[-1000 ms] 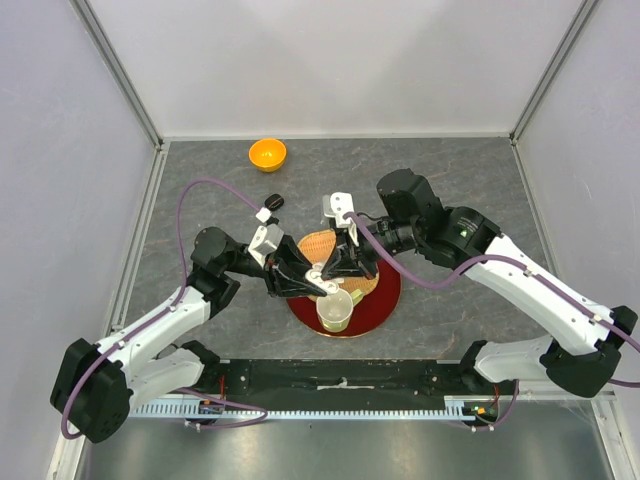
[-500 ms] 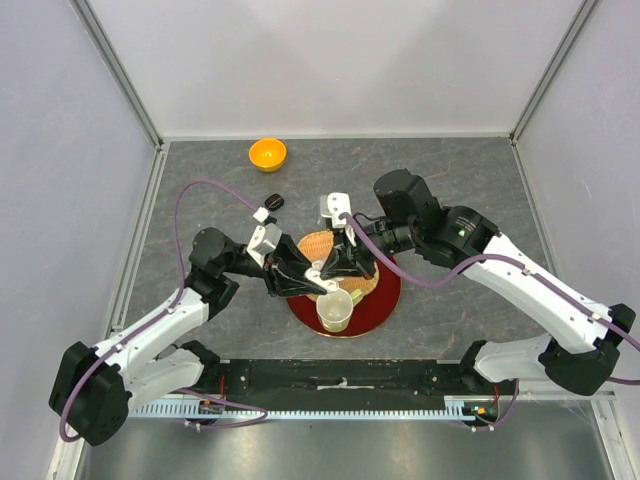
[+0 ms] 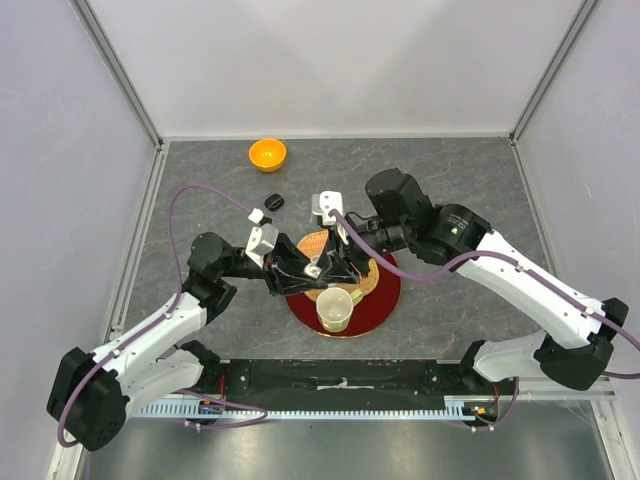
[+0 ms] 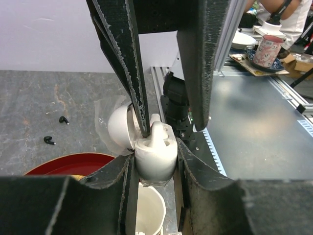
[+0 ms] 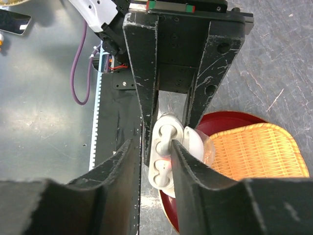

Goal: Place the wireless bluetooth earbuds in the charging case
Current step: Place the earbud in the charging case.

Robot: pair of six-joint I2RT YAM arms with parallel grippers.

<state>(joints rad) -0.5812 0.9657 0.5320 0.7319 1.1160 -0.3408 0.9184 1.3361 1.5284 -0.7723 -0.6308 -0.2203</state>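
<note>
Both arms have barely moved over the round red tray [image 3: 388,296]. The right gripper [image 5: 157,151] has let go, its jaws now apart either side of the glossy white earbud [image 4: 156,128], which sits stem-up in the open white plastic charging case [image 4: 154,161]. The left gripper [image 3: 302,275] is clamped on that case. The bud looks not quite seated, so back the right fingers straight out, don't snag the stem, and keep the case level. Two tiny black earbuds [image 4: 49,140] lie on the grey tabletop, well apart from the case.
</note>
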